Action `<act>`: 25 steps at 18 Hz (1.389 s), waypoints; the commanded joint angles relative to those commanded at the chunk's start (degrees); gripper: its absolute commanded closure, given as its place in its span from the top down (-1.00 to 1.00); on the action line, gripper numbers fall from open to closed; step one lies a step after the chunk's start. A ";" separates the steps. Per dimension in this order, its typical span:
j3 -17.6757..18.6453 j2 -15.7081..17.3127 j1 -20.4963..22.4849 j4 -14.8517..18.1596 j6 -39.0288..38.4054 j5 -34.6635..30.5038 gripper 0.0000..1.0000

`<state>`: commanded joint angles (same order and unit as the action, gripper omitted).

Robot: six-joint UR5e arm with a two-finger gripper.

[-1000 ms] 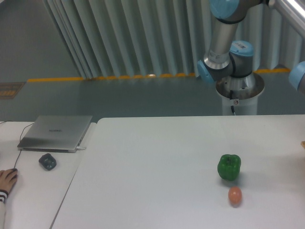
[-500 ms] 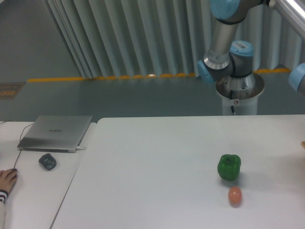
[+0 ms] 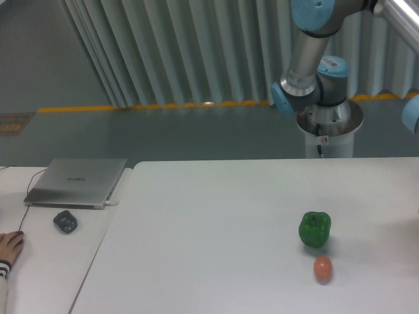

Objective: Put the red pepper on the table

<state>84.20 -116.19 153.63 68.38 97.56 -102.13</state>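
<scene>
1. At the lower left edge of the frame a person's hand (image 3: pixel 9 246) rests on the off-white desk (image 3: pixel 39 275).
2. At the lower right, a small orange-brown egg-shaped thing (image 3: pixel 322 268) lies on the white table (image 3: pixel 209 242).
3. Just above it in the frame, close but apart, stands a green bell pepper (image 3: pixel 315 229), upright.
4. On the desk at left, a dark mouse (image 3: pixel 65 221) lies just in front of a closed silver laptop (image 3: pixel 77 181).
5. Beyond the table's far edge, in the upper right, the arm's grey and blue joints (image 3: pixel 308 72) rise from a round base (image 3: pixel 329 124).
6. The gripper and the red pepper are both outside the frame, so the jaws' state and the pepper's place relative to them cannot be told.
7. A yellow floor line (image 3: pixel 163 105) and pleated grey curtain (image 3: pixel 183 46) fill the back.
</scene>
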 joint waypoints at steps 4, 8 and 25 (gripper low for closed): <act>0.00 0.00 0.00 -0.09 -0.09 0.09 1.00; -0.87 -0.09 -0.18 -0.26 -1.05 0.52 1.00; 0.88 -0.71 -2.11 0.26 -4.04 0.17 1.00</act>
<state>85.08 -116.90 151.52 68.64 93.52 -101.95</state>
